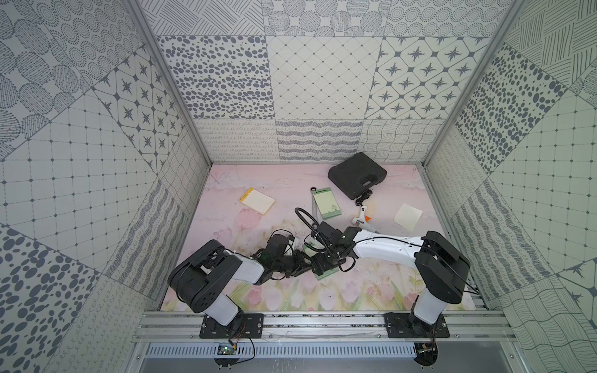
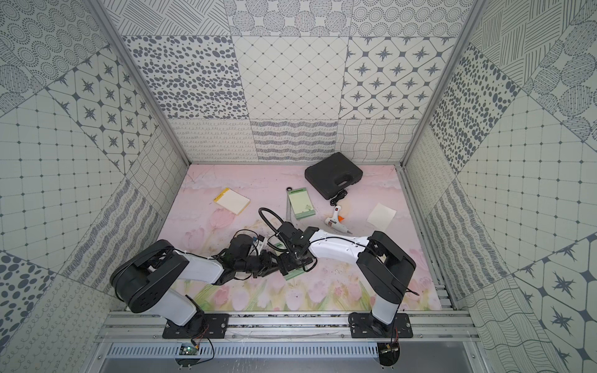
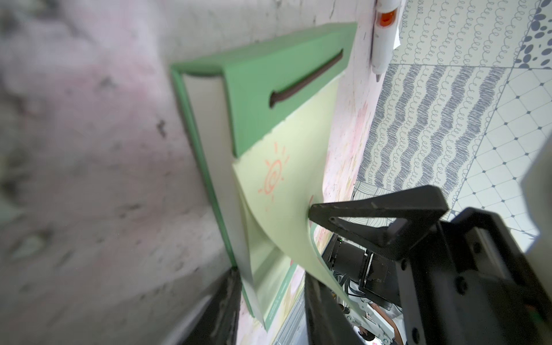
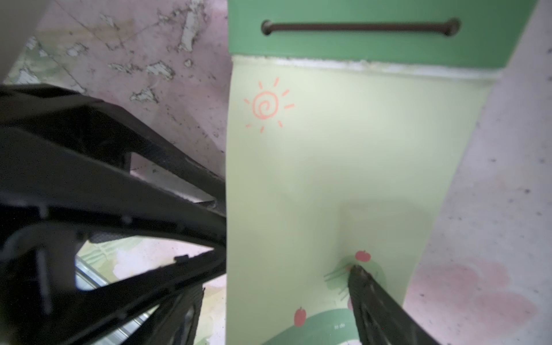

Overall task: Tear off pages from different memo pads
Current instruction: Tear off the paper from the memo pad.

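Note:
In both top views the two arms meet over a pale green memo pad (image 1: 328, 274) (image 2: 295, 274) at the table's middle front. Its top page (image 3: 277, 203) (image 4: 328, 164) stays joined at the dark green band (image 3: 268, 89) and curls up off the pad. My left gripper (image 3: 274, 316) is open astride the pad's side, one finger under the lifted page. My right gripper (image 4: 277, 307) is open, and one of its fingertips (image 4: 358, 274) rests on the page's printed tree. Further back lie a cream memo pad (image 1: 257, 201), a second green memo pad (image 1: 327, 204) and a loose cream page (image 1: 407, 216).
A white glue gun (image 1: 365, 219) lies just behind the right arm. A black case (image 1: 357, 176) sits at the back wall. A metal tool (image 1: 312, 197) pokes out from under the far green pad. Patterned walls close in three sides.

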Controlling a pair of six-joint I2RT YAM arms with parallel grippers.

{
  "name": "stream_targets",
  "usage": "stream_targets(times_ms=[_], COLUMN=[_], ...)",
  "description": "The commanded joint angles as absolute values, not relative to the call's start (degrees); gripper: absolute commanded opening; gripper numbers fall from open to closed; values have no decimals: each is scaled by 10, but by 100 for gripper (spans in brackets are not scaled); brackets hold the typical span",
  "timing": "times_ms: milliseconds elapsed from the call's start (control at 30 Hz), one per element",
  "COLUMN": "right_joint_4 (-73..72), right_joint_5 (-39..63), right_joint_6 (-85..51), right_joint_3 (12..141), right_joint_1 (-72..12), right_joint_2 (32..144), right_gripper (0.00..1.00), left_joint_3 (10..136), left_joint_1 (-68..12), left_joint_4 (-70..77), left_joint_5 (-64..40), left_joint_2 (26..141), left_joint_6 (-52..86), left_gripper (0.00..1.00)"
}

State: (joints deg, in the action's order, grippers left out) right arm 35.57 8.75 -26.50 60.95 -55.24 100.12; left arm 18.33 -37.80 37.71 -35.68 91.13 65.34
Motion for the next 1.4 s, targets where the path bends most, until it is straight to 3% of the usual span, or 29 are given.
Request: stream_targets(times_ms=[0, 700, 1000, 1367], right_joint_4=[367, 355, 316, 323], right_joint_5=[120, -13, -50, -68], right_joint_6=[-255, -168, -150, -138], right_joint_3=[563, 615, 616, 629], right_joint_1=[-561, -563, -563, -560], right_joint_2=[1050, 982, 945, 911], right_gripper=[79, 50, 23, 0], left_joint_3=[182, 207, 222, 229], left_joint_1=[-382, -382, -382, -382], left_joint_4=[285, 268, 206, 146], left_joint_5=[-313, -317, -313, -289], left_joint_2=[946, 960, 933, 899], left_joint_6=[650, 645, 632, 619], left_gripper=[39, 41, 45, 52])
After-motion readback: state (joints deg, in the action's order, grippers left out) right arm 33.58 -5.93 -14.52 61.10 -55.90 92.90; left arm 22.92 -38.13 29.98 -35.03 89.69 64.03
